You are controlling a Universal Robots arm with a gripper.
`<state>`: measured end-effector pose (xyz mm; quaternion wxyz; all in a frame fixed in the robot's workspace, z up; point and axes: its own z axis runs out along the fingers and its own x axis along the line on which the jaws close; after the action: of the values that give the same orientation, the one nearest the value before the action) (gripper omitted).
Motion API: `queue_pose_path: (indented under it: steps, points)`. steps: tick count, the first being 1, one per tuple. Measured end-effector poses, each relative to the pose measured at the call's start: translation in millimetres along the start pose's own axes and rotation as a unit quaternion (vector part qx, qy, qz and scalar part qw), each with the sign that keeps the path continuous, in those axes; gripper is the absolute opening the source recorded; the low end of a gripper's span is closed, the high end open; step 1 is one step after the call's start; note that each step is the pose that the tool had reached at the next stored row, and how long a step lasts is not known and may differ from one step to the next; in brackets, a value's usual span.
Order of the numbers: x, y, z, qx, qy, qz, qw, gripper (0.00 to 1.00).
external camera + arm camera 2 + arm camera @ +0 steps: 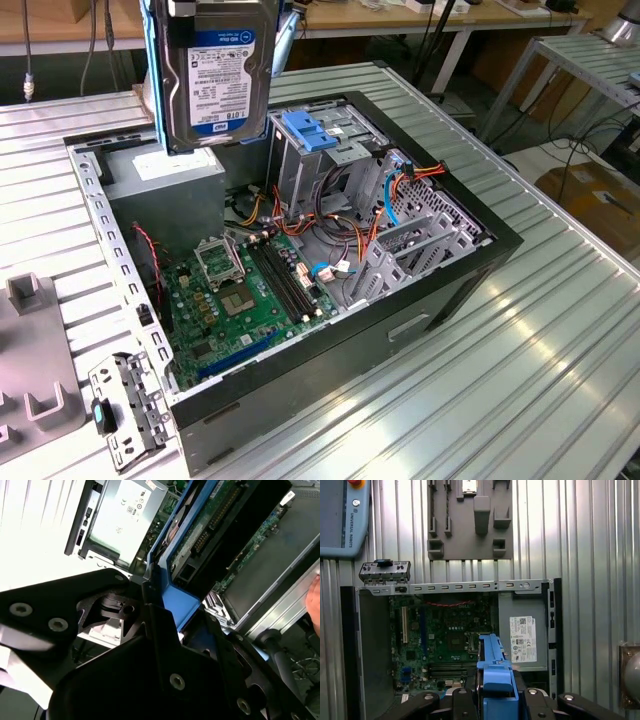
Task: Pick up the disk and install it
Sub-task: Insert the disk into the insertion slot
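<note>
The black gripper (495, 687) is pinching the blue caddy holding the hard disk (220, 80). It is hanging above the open black computer case (500, 245), awaiting installation

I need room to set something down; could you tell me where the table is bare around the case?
The ribbed table is bare on the exterior view's right of the case. The opposite side holds a grey fixture and a bracket; cables crowd the inside.
</note>
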<state>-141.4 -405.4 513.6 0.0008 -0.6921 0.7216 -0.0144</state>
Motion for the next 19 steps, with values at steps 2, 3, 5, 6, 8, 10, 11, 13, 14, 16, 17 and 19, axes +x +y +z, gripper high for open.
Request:
queue_pose_path:
  steps: [2, 3, 5, 6, 8, 10, 11, 13, 14, 16, 17, 19]
  points:
    - [0.7, 0.0, 0.1, 0.0000, 0.0000, 0.000, 1.00000, 0.37]
    - [0.8, 0.0, 0.0, 0.0000, 0.0000, 0.000, 1.00000, 0.37]
    - [0.8, 0.0, 0.0, 0.0000, 0.0000, 0.000, 1.00000, 0.37]
    - [0.8, 0.0, 0.0, 0.0000, 0.0000, 0.000, 1.00000, 0.37]
    - [1.0, -0.1, 0.0, 0.0000, 0.0001, 0.000, 1.00000, 0.37]
    - [1.3, -0.1, 0.0, 0.0000, 0.0000, 0.000, 1.00000, 0.37]
    - [1.3, -0.1, 0.0, 0.0000, 0.0000, 0.000, 1.00000, 0.37]
    - [1.3, -0.1, 0.0, 0.0000, 0.0000, 0.000, 1.00000, 0.37]
    - [1.3, -0.1, 0.0, 0.0000, 0.0000, 0.000, 1.00000, 0.37]
    - [1.3, -0.1, 0.0, 0.0000, 0.0000, 0.000, 1.00000, 0.37]
    - [1.3, -0.1, 0.0, 0.0000, 0.0000, 0.000, 1.00000, 0.37]
    - [1.3, -0.1, 0.0, 0.0000, 0.0000, 0.000, 1.00000, 0.37]
